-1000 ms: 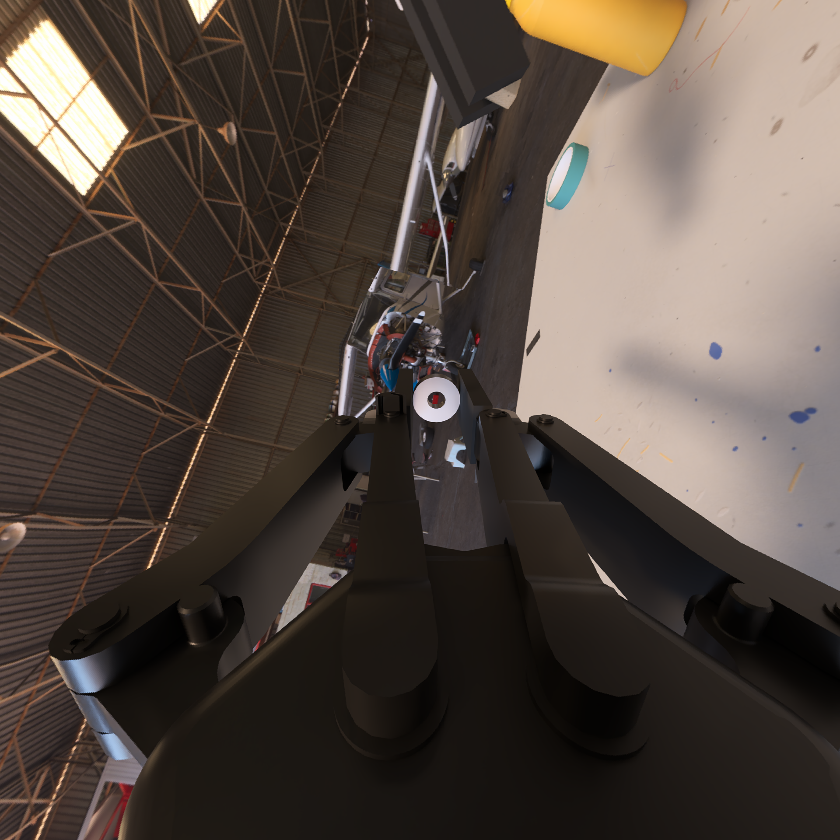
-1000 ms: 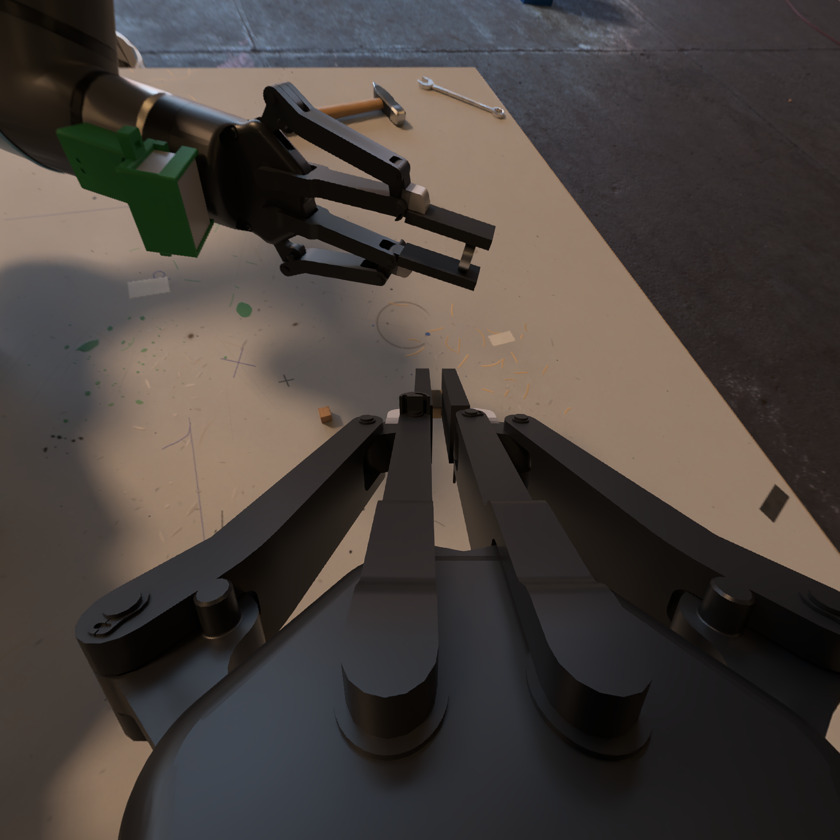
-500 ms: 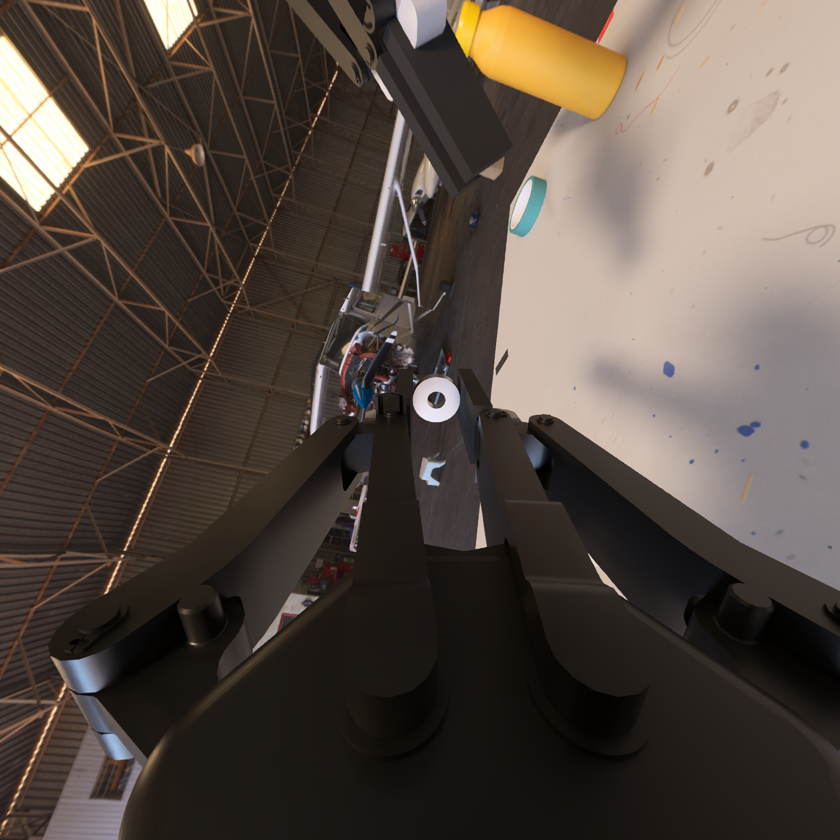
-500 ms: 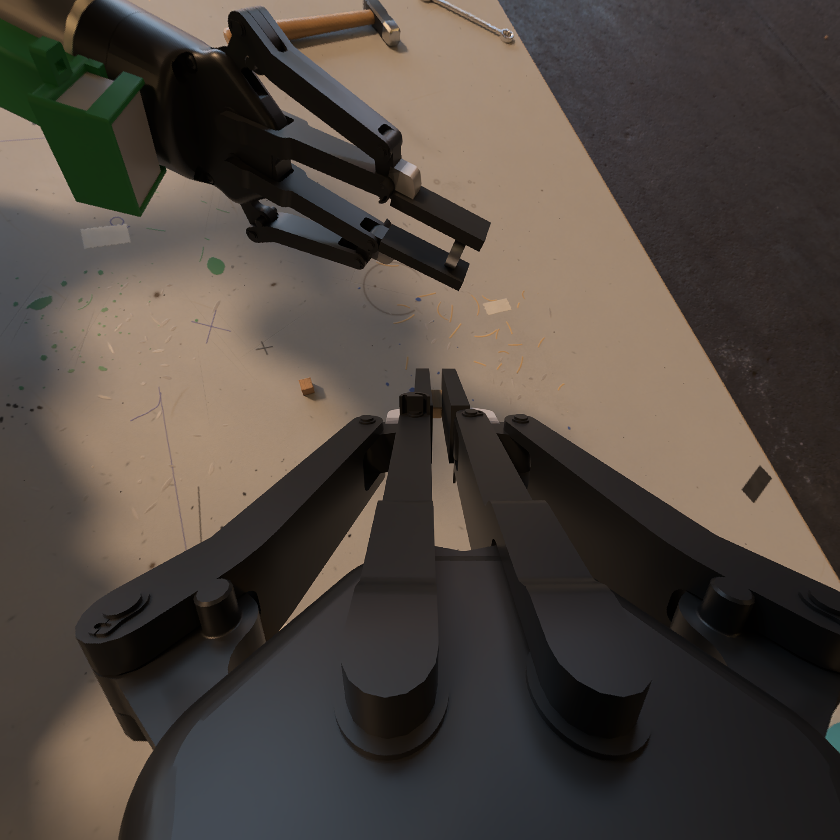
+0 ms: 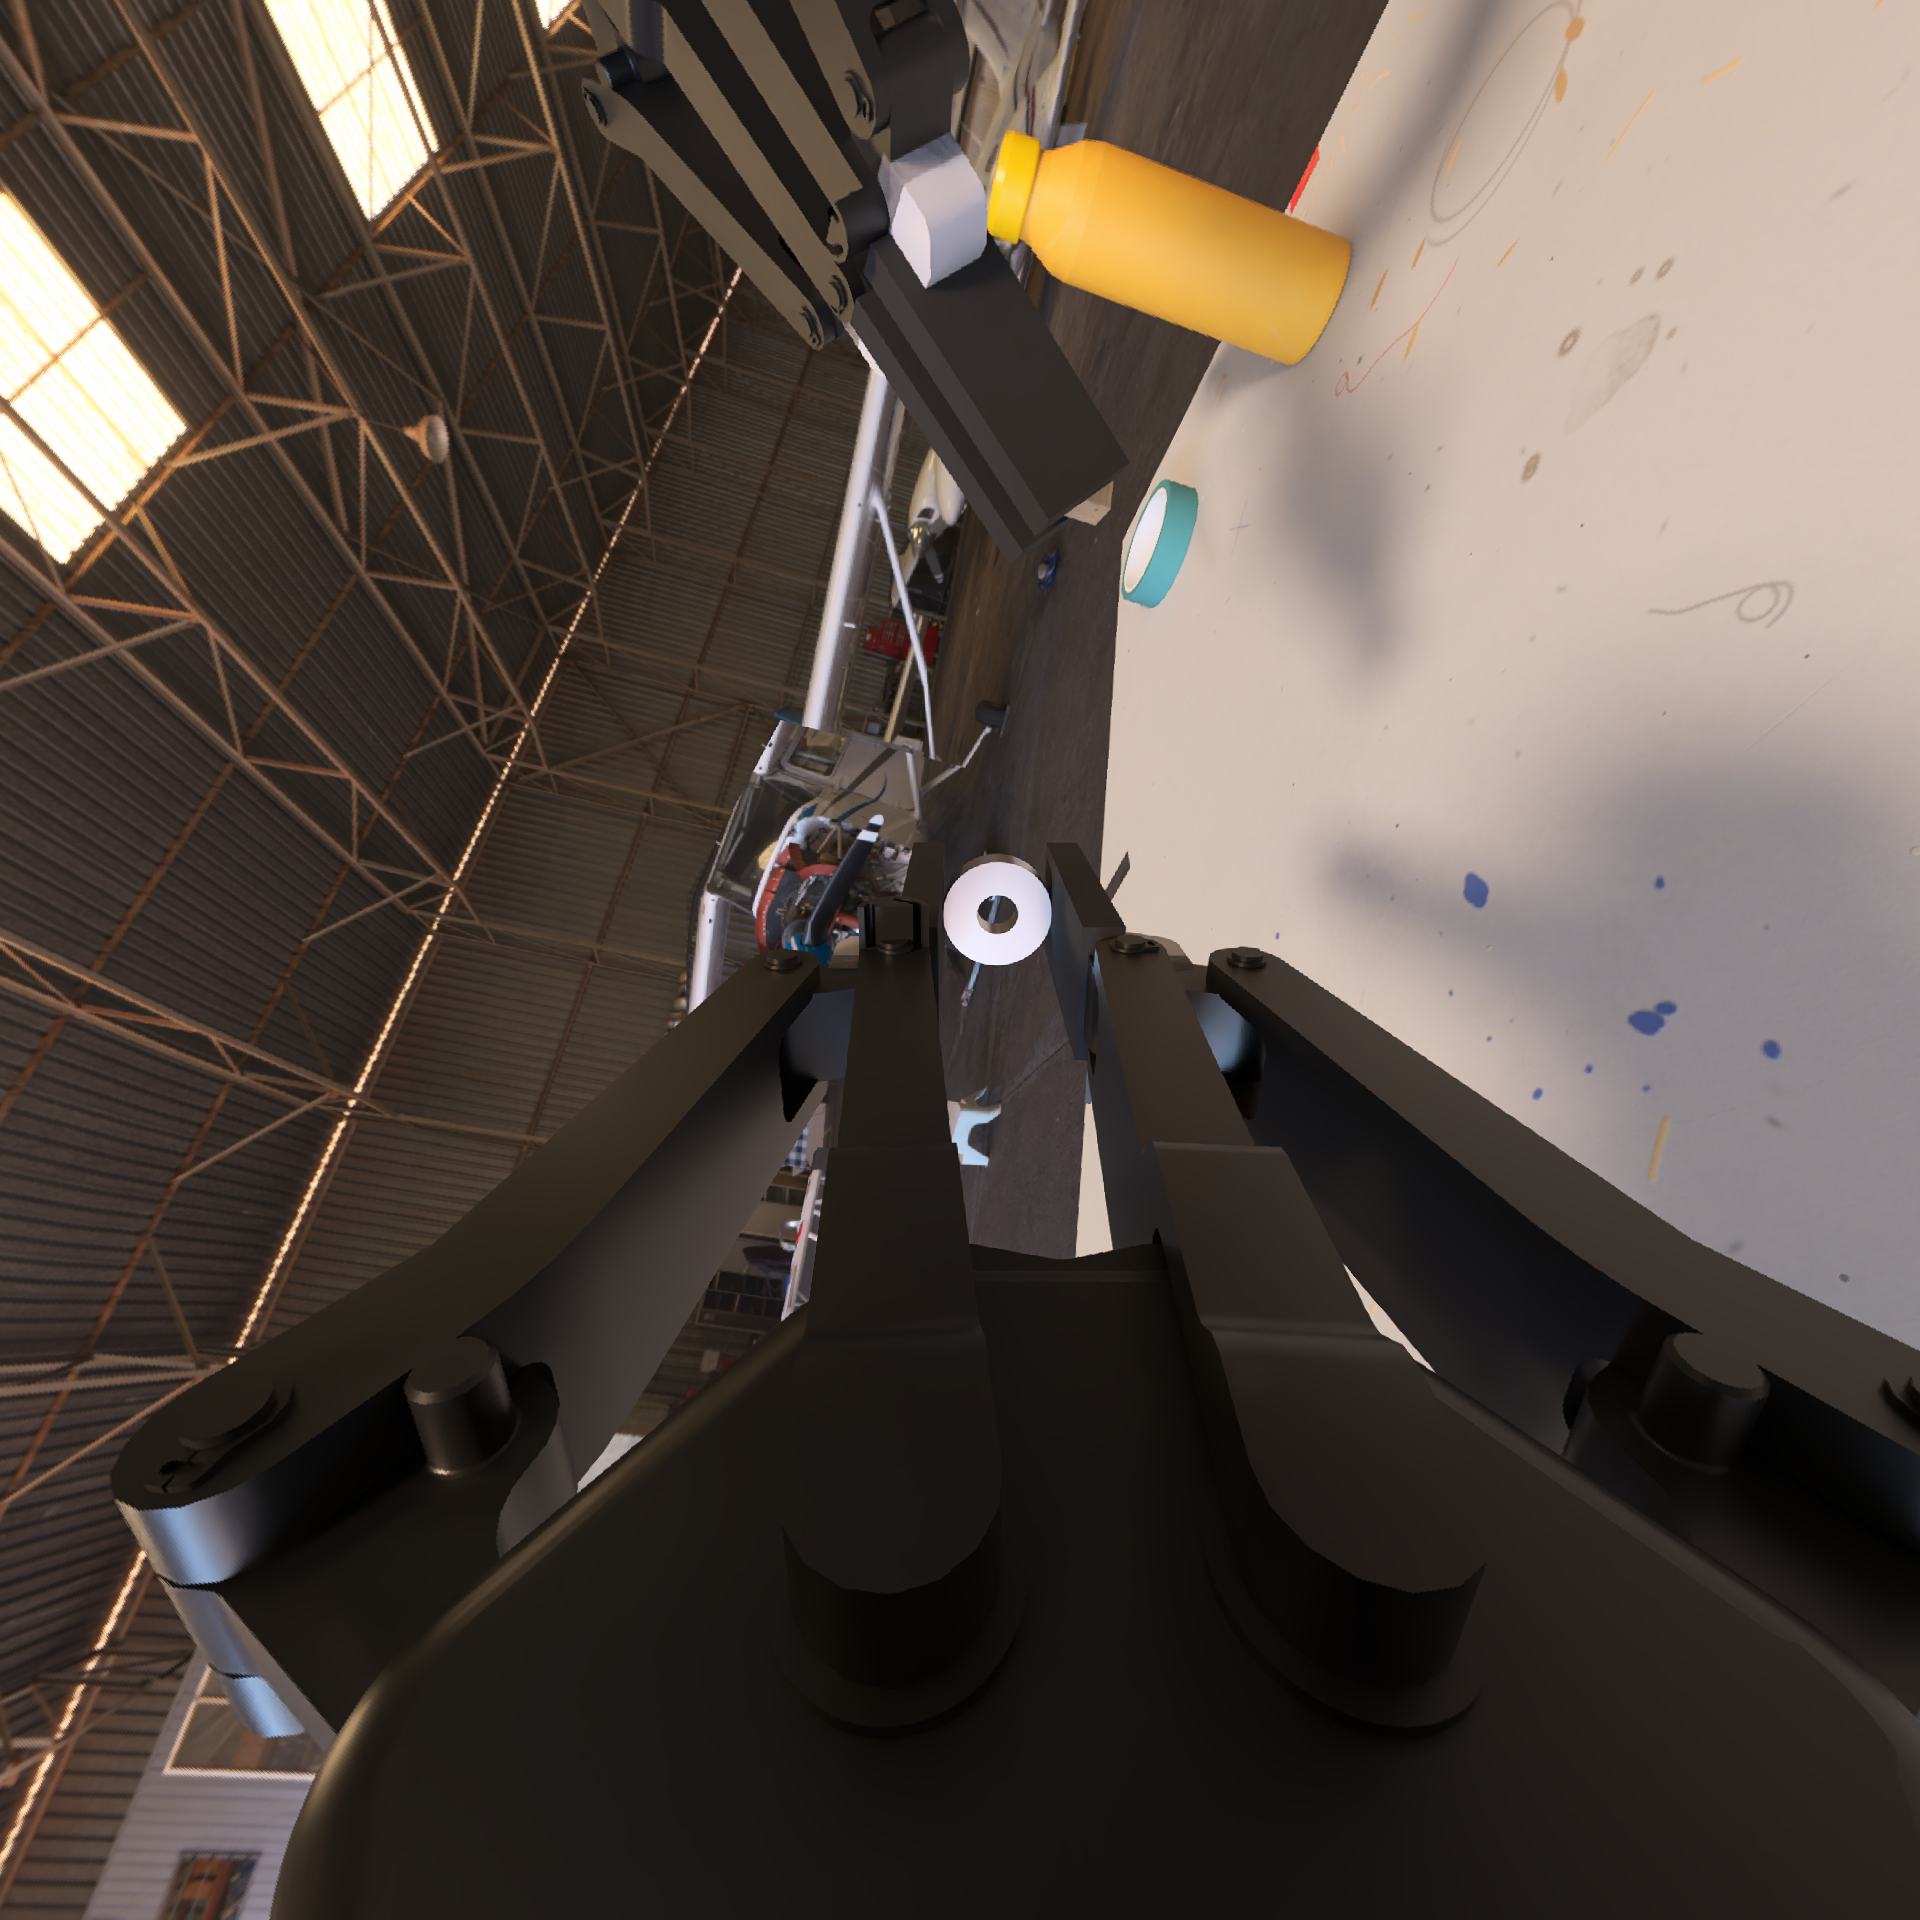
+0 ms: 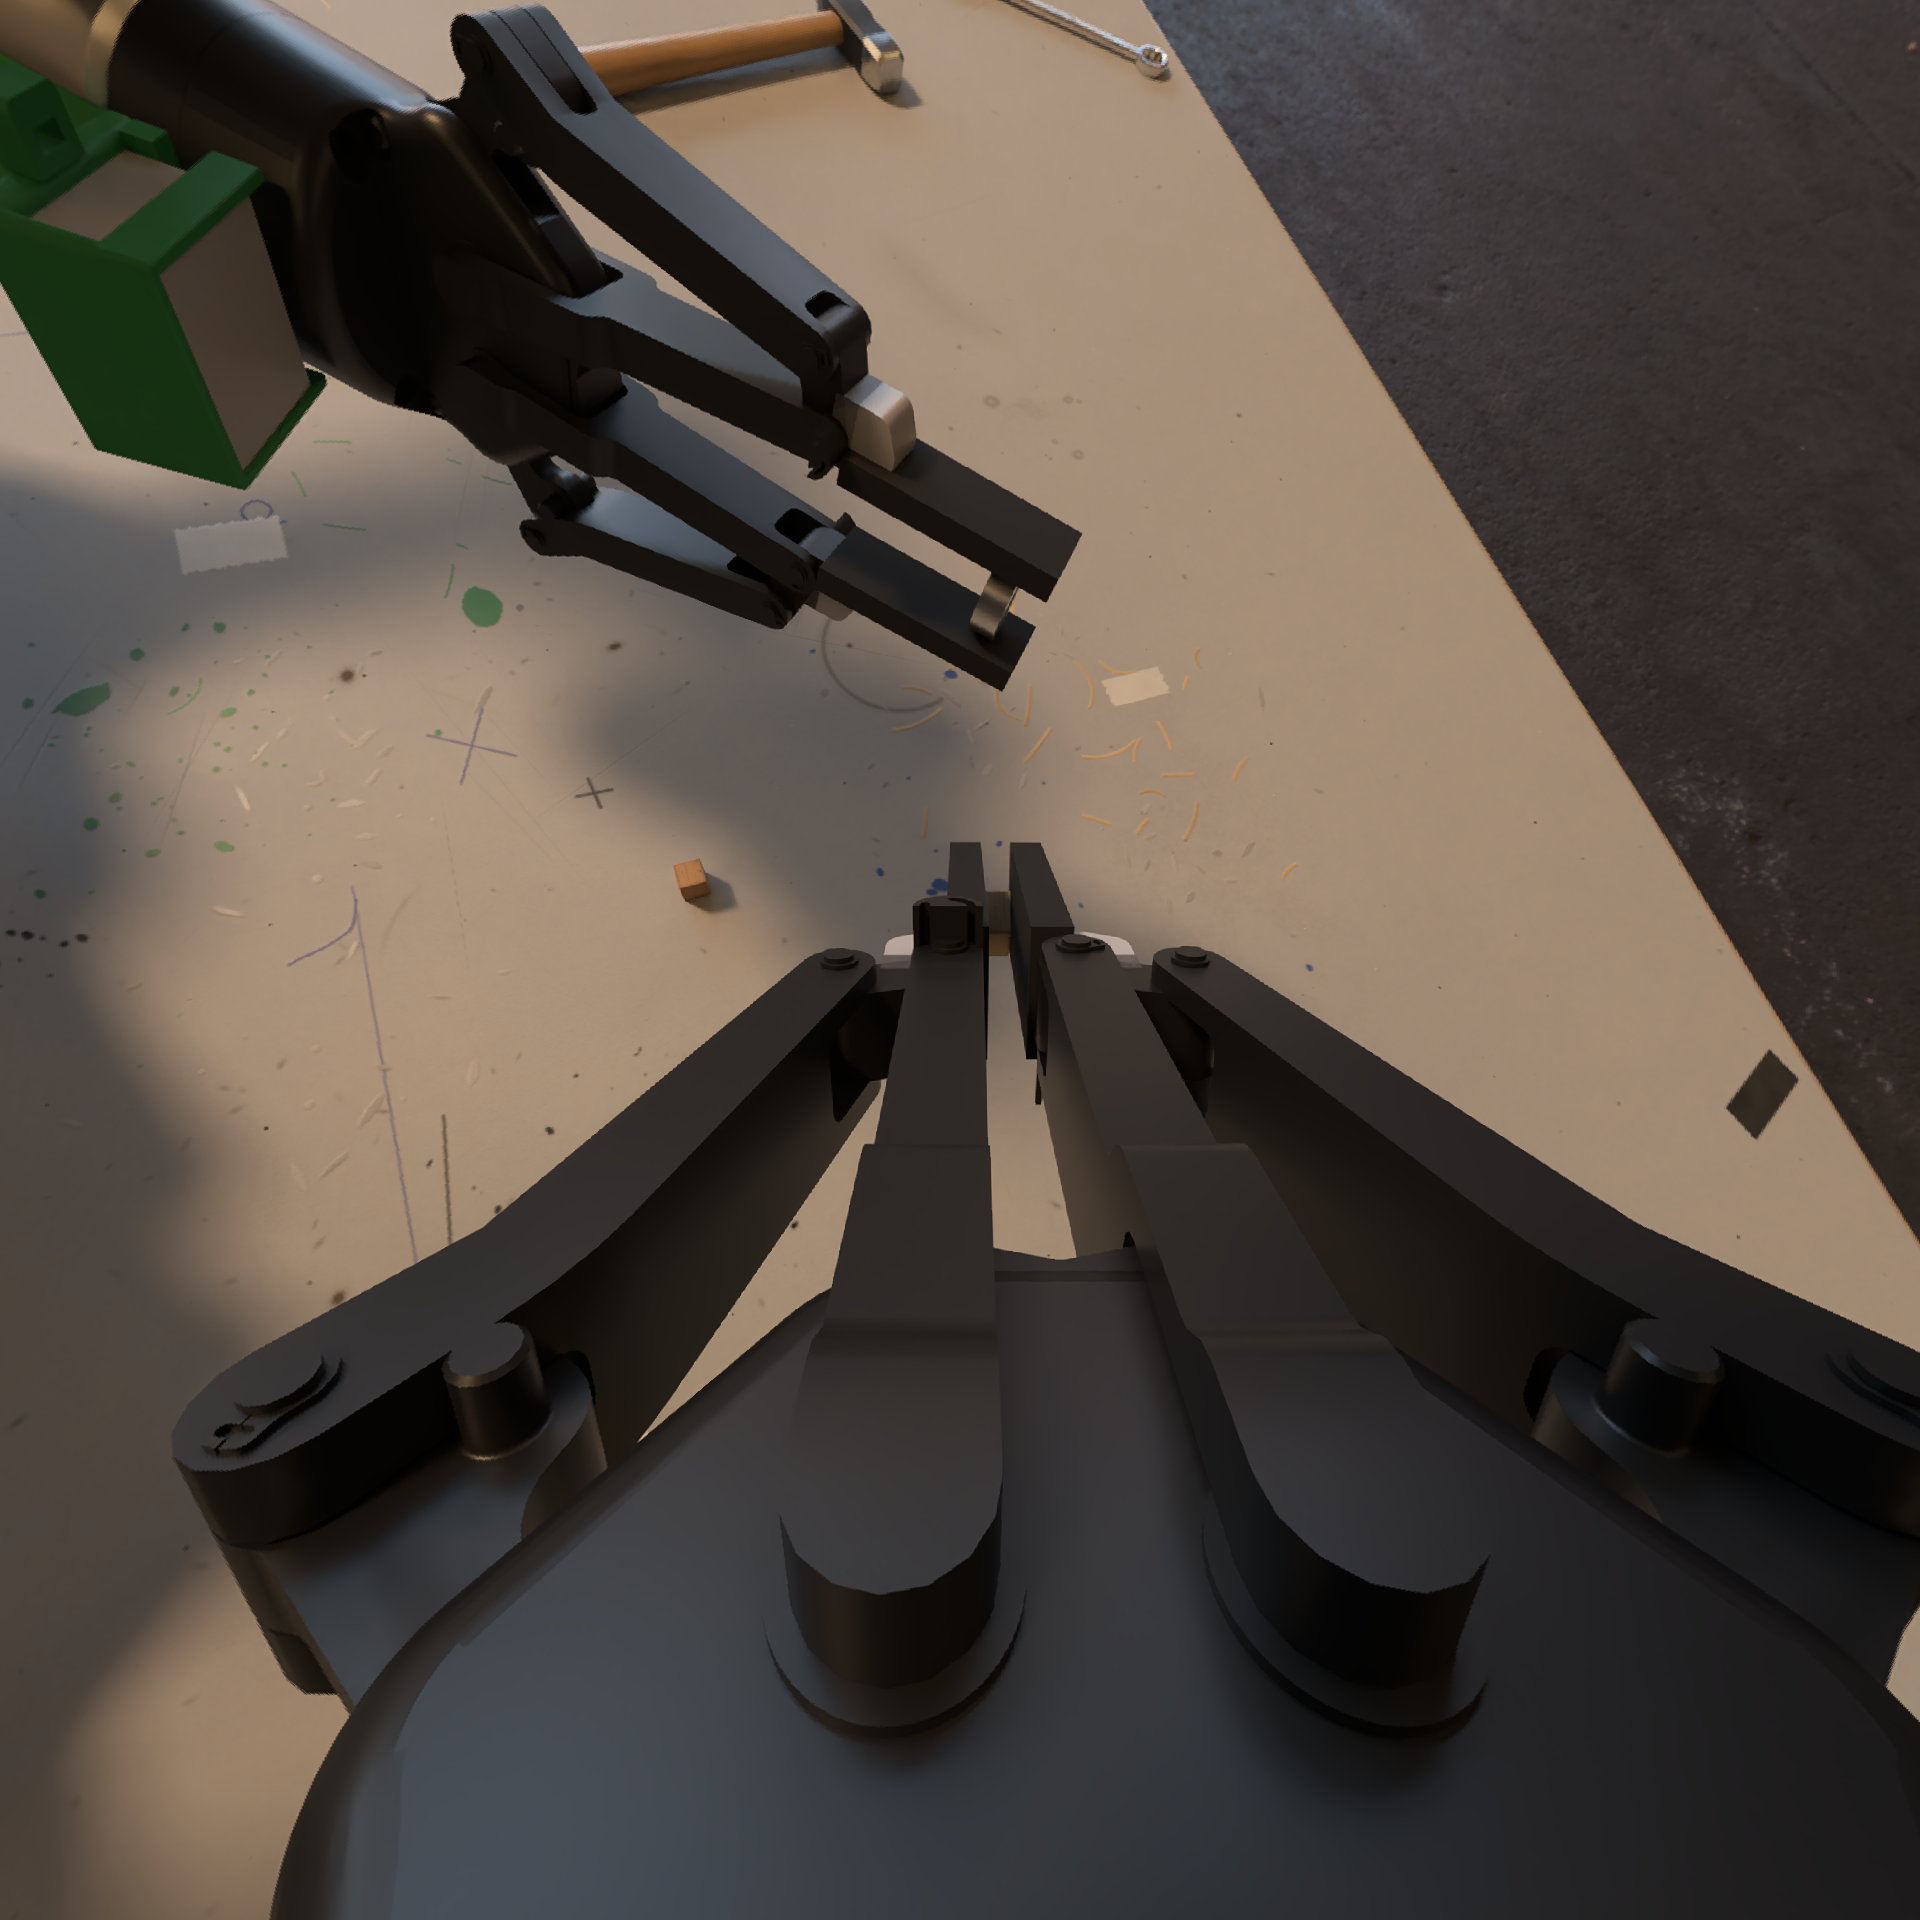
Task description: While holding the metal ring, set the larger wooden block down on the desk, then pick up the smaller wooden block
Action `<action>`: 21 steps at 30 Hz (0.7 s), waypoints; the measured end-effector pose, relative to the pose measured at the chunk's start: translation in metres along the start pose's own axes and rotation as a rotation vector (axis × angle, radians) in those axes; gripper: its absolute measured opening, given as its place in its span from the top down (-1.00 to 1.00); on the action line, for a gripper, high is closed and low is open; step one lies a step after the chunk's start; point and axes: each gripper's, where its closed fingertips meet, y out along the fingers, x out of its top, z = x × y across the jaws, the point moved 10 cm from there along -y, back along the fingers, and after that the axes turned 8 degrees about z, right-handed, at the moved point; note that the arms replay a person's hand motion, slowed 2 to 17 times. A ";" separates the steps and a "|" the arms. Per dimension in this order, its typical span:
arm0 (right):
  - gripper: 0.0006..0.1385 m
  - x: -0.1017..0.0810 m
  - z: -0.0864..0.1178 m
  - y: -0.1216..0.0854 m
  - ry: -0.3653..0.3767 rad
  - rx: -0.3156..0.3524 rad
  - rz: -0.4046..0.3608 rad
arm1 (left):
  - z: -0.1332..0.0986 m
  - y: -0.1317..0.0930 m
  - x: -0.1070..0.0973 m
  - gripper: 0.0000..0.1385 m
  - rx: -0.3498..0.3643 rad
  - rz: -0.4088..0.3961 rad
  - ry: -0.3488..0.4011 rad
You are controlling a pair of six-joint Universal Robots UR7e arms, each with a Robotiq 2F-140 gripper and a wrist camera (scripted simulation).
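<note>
My left gripper (image 5: pixel 995 883) is shut on the white metal ring (image 5: pixel 995 912) and holds it on edge in the air above the desk (image 5: pixel 1558 727). It also shows in the right wrist view (image 6: pixel 1013 613), above the desk with the ring (image 6: pixel 994 605) between its tips. My right gripper (image 6: pixel 995 862) is shut on the larger wooden block (image 6: pixel 997 938), of which only a sliver shows, above the desk (image 6: pixel 1299 540). The block's end also peeks from that gripper's tips in the left wrist view (image 5: pixel 1089 511). The smaller wooden block (image 6: pixel 691 880) lies on the desk to the left of my right fingers.
A yellow bottle (image 5: pixel 1174 249) and a teal tape roll (image 5: pixel 1158 540) stand near one desk edge. A hammer (image 6: pixel 727 42) and a wrench (image 6: pixel 1091 26) lie at the far end. The desk's right edge runs diagonally, with dark floor (image 6: pixel 1610 416) beyond.
My right gripper has moved forward over the desk, closer to the left gripper and the small block. In the left wrist view the right gripper and bottle have come further into view. Both grips unchanged.
</note>
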 end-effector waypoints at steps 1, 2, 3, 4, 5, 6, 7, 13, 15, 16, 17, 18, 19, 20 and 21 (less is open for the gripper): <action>0.90 0.000 0.000 0.000 -0.001 0.004 0.000 | 0.000 0.000 0.000 0.63 -0.003 -0.002 -0.001; 0.90 0.000 0.000 0.000 -0.002 0.008 0.001 | -0.001 0.000 0.001 0.63 -0.006 -0.005 -0.003; 0.90 0.000 0.000 0.001 -0.002 0.009 0.005 | -0.001 0.000 0.001 0.63 -0.008 -0.008 -0.003; 0.90 -0.001 0.000 0.001 -0.004 0.010 0.010 | -0.001 0.000 0.002 0.63 -0.010 -0.012 -0.003; 0.90 -0.001 0.000 0.002 -0.005 0.011 0.016 | -0.001 0.000 0.002 0.63 -0.011 -0.015 -0.002; 0.90 -0.002 0.001 0.002 -0.006 0.012 0.023 | -0.001 0.000 0.002 0.63 -0.011 -0.018 -0.002; 0.90 -0.002 0.001 0.003 -0.007 0.013 0.030 | -0.002 0.000 0.002 0.63 -0.012 -0.020 -0.001; 0.90 -0.005 0.000 0.004 0.002 0.006 0.053 | -0.004 0.000 0.003 0.63 -0.019 -0.017 0.006; 0.90 -0.005 0.000 0.004 0.008 0.002 0.055 | -0.004 0.001 0.003 0.63 -0.017 -0.015 0.010; 0.90 -0.005 0.000 0.004 0.009 0.000 0.055 | -0.004 0.001 0.004 0.63 -0.016 -0.015 0.013; 0.90 -0.005 0.000 0.004 0.011 -0.001 0.055 | -0.004 0.001 0.004 0.63 -0.014 -0.014 0.015; 0.90 -0.005 0.000 0.004 0.011 -0.003 0.055 | -0.005 0.001 0.005 0.63 -0.013 -0.013 0.017; 0.90 -0.005 0.000 0.004 0.011 -0.003 0.055 | -0.005 0.001 0.005 0.63 -0.011 -0.011 0.019; 0.90 -0.005 0.001 0.004 0.010 -0.003 0.056 | -0.005 0.001 0.005 0.63 -0.010 -0.010 0.022; 0.90 -0.005 0.001 0.004 0.009 -0.002 0.057 | -0.006 0.001 0.005 0.63 -0.009 -0.008 0.025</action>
